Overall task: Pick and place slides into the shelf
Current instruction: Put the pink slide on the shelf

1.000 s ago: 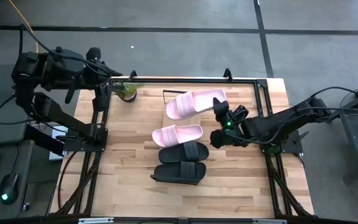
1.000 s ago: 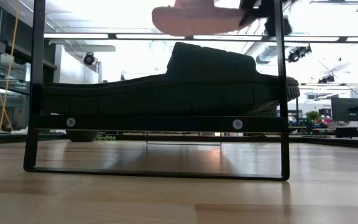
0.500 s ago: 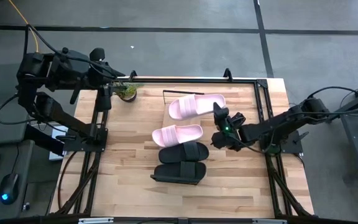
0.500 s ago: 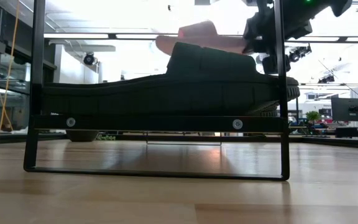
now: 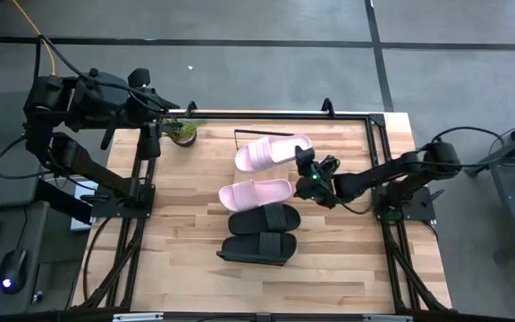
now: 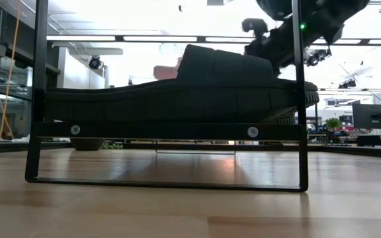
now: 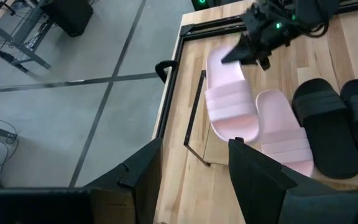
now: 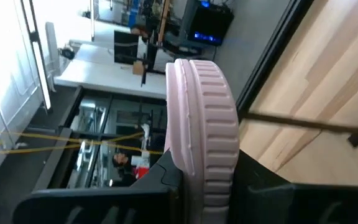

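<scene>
On shelf, three slides, fourth pincer-held

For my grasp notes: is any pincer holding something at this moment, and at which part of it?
The right pincer holds a pale pink slide by the rim at one end of its sole. The left pincer is open and holds nothing.

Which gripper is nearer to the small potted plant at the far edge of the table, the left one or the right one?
The left. The left gripper hangs open just beside the potted plant; the right gripper is far across the table, shut on a pink slide.
</scene>
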{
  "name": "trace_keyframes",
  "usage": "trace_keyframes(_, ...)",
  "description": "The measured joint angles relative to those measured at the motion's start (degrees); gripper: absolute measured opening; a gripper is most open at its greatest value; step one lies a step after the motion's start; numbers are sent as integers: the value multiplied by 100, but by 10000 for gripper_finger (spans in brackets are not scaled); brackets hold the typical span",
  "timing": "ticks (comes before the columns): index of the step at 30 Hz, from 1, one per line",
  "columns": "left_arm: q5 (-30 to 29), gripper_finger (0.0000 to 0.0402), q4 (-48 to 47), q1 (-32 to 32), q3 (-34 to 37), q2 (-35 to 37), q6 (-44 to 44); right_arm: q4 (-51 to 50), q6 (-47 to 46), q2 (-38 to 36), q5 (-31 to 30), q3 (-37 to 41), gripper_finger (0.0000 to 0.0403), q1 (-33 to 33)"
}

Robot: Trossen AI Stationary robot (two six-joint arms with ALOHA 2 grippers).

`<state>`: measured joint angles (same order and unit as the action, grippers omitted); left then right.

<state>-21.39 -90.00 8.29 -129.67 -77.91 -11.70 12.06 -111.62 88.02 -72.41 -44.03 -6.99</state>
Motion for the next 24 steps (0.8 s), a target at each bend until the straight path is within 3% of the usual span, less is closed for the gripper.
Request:
trace_keyframes(10, -30, 168, -2, 0, 0, 0, -48, 2472, 1036, 1111, 373, -4, 38, 214)
trace_keyframes(24, -32, 168, 4, 0, 0, -46, -2, 2200, 1666, 1177, 1014, -13, 39, 223)
